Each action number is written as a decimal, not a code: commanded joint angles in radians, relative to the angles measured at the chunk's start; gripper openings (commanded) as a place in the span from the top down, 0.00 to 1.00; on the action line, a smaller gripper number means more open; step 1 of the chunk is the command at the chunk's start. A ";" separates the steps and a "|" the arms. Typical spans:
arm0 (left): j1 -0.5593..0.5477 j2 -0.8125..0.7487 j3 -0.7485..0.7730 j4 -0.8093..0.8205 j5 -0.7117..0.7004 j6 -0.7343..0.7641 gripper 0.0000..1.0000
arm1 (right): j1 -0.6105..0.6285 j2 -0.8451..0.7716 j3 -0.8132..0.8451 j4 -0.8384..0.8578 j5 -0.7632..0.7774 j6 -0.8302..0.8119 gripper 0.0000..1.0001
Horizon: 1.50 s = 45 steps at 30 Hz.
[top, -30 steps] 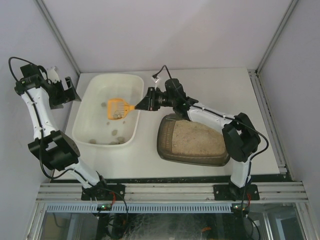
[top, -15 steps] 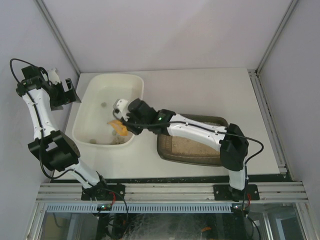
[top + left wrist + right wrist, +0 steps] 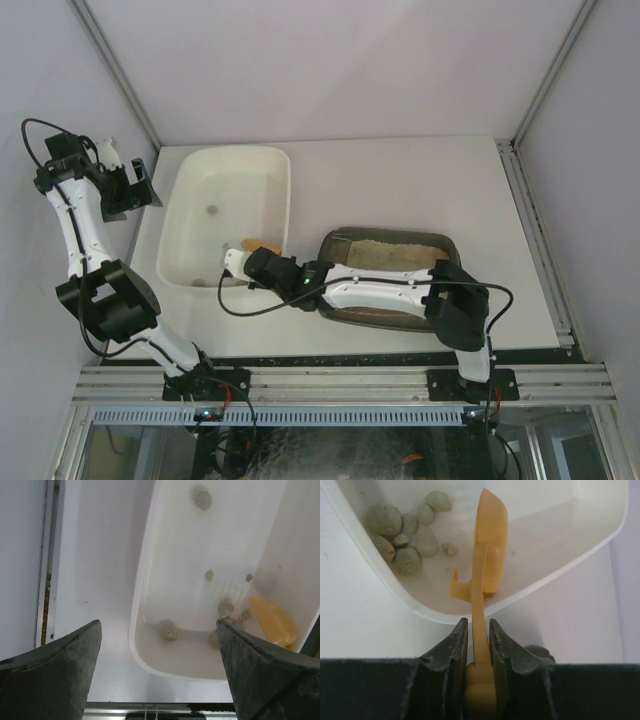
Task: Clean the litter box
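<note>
The dark grey-brown litter box [image 3: 338,240] with beige litter [image 3: 385,256] sits right of centre, partly hidden by my right arm. My right gripper [image 3: 257,259] is shut on the handle of a yellow scoop [image 3: 264,247], whose head hangs on edge inside the near right corner of the white tub [image 3: 182,190]. In the right wrist view the jaws [image 3: 479,630] pinch the scoop handle [image 3: 490,545], and several grey-green clumps [image 3: 405,530] lie on the tub floor. My left gripper [image 3: 138,186] is open and empty, left of the tub.
The left wrist view shows the tub rim [image 3: 142,580], more clumps [image 3: 168,629] inside and the scoop [image 3: 270,621] at its right. Metal frame rails run along the table's near edge and sides. Bare table lies behind and right of the litter box.
My right arm swung the scoop from level above the tub's middle down to the tub's near right corner and turned it on edge. The left arm has barely moved.
</note>
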 commanded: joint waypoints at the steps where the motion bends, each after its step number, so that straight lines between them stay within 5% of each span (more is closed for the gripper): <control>1: 0.009 -0.045 -0.013 0.021 0.000 0.012 0.00 | -0.068 -0.229 -0.057 0.080 -0.045 0.124 1.00; 11: 0.008 -0.038 -0.009 0.025 0.009 0.012 0.00 | -0.416 -0.626 -0.291 0.066 -0.629 0.614 1.00; 18: 0.008 -0.043 -0.015 0.026 0.037 0.012 0.00 | -0.613 -0.800 -0.319 -0.385 -0.683 0.779 1.00; 23: 0.008 -0.011 -0.024 0.030 0.114 -0.008 0.00 | -0.707 -0.917 -0.403 -0.507 -0.812 0.882 1.00; 27: 0.007 -0.007 -0.025 0.028 0.121 -0.009 0.00 | -0.723 -0.976 -0.450 -0.619 -0.766 0.912 1.00; 36: 0.009 -0.003 -0.034 0.030 0.121 -0.004 0.00 | -0.830 -1.032 -0.643 -0.529 -0.805 0.911 1.00; 45: 0.006 0.026 -0.034 0.028 0.145 -0.016 0.00 | -0.918 -0.892 -0.716 -0.272 -0.932 0.930 1.00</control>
